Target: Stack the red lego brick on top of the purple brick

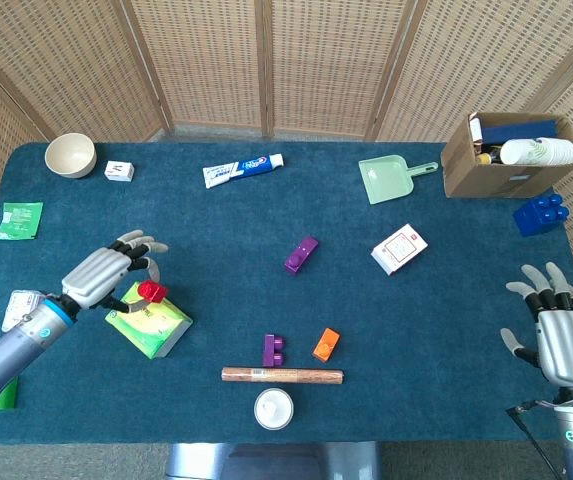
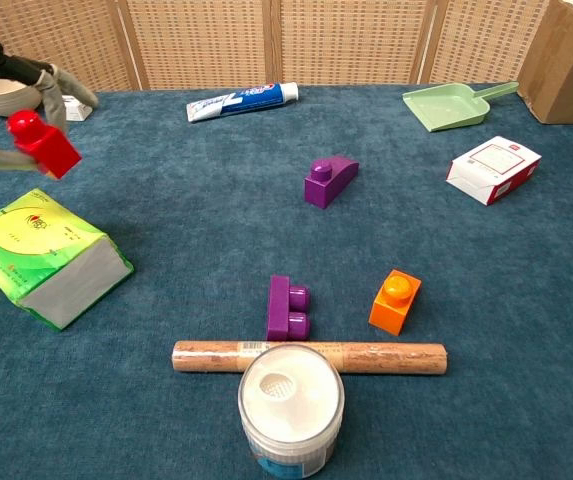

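The red lego brick (image 2: 44, 146) is held pinched in the fingertips of the left hand (image 1: 101, 275), lifted clear of the green tissue pack (image 2: 48, 256) that lies near the left edge of the table (image 1: 216, 260); in the head view the brick (image 1: 150, 291) is seen just above the pack's upper right corner. The hand's other fingers are spread above the brick. The right hand (image 1: 558, 335) is held open near the right front corner of the table, fingers apart and nothing in it. Two purple bricks are seen: a flat two-stud purple brick (image 1: 274, 350) lies near the front edge, just behind a brown roll (image 1: 282, 375) and beside an orange brick (image 1: 326, 344), and a sloped purple brick (image 1: 301, 254) lies near the middle of the table. A white-lidded jar (image 1: 274, 408) stands at the front edge, in front of the roll. Along the back edge are set a cream bowl (image 1: 70, 155), a small white box (image 1: 119, 171), a toothpaste tube (image 1: 243, 170) and a green dustpan (image 1: 390, 179). A cardboard box (image 1: 506, 155) stands at the right back corner, with a blue brick (image 1: 540, 214) beside it at the right edge. A red-and-white carton (image 1: 399, 248) lies right of centre.
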You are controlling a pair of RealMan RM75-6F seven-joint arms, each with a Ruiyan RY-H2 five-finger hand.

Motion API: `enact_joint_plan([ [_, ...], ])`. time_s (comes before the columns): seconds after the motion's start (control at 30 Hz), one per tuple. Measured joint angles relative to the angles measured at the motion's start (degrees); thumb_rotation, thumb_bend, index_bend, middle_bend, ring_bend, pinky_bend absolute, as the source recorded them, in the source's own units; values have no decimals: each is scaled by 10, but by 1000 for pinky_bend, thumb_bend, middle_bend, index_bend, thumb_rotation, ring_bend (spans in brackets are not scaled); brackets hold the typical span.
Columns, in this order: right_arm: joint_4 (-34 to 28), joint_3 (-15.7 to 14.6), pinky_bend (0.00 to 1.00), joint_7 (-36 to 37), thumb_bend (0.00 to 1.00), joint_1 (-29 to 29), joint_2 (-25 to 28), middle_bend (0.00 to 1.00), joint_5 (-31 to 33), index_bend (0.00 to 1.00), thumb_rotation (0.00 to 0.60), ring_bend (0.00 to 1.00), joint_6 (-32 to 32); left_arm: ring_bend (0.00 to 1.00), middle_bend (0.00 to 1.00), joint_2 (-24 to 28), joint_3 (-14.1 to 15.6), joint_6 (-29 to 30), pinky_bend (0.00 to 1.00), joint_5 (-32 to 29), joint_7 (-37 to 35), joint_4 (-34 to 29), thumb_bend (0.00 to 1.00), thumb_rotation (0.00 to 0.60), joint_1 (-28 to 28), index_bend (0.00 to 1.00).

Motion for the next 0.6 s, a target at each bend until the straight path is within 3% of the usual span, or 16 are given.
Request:
enact_joint_plan([
  [0.27, 19, -7, 228, 17, 211, 1, -10, 178, -15, 294, 600, 55, -4, 135, 196, -18, -34, -39, 28, -43, 39, -7, 376, 600, -30, 526],
  [0.6, 38, -12, 228, 48, 211, -2, -9, 178, -29, 297, 600, 54, -1, 133, 196, -67, -71, -89, 21, -116, 143, -14, 377, 600, -70, 525],
])
